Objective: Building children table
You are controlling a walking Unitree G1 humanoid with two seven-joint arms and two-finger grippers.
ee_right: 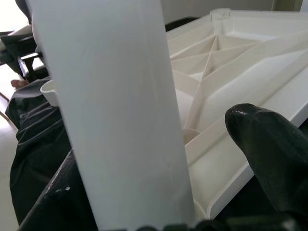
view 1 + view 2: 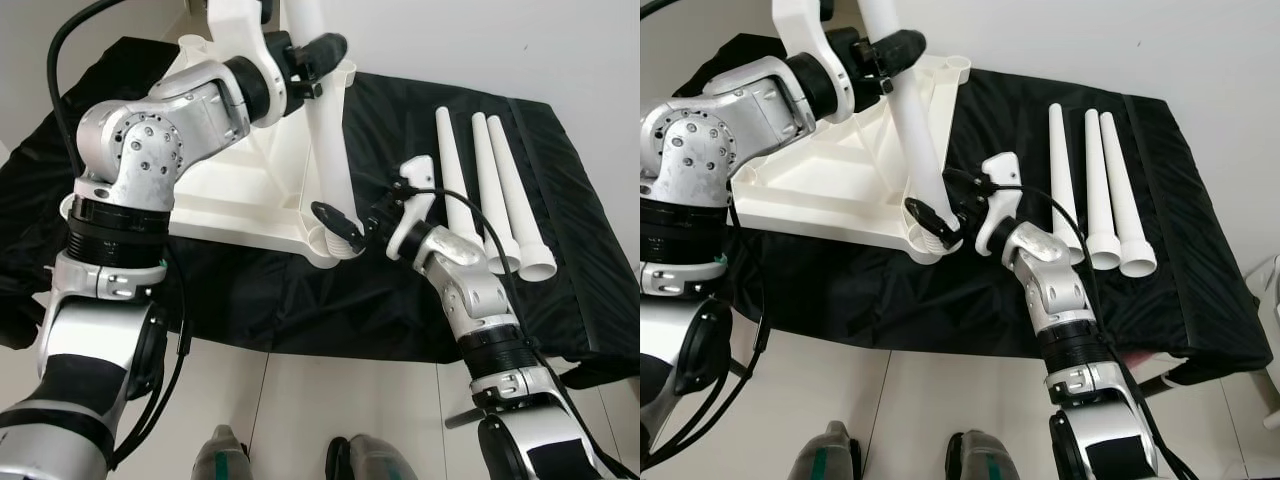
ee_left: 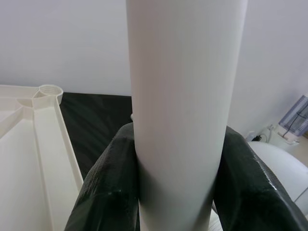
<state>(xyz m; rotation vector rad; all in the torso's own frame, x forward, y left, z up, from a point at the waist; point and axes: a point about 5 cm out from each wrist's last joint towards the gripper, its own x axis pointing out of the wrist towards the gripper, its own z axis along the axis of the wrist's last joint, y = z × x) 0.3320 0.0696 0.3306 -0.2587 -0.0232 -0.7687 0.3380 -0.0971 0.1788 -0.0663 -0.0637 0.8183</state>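
White table leg (image 2: pixel 325 130) is held just over the corner socket of the upturned tabletop (image 2: pixel 240 190) on black cloth (image 2: pixel 300 290). My left gripper (image 2: pixel 312 60) clasps it high; my right gripper (image 2: pixel 350 232) brackets its base, fingers parted. Three spare legs (image 2: pixel 490 190) lie nearby.

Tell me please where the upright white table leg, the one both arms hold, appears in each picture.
Left eye view: upright table leg top centre, slanting down towards the tabletop's near corner socket.
Right eye view: leg left of centre, same slant.
Left wrist view: leg centre, between that tool's black fingers.
Right wrist view: leg left half, big.
Shared landmark: overturned white tabletop.
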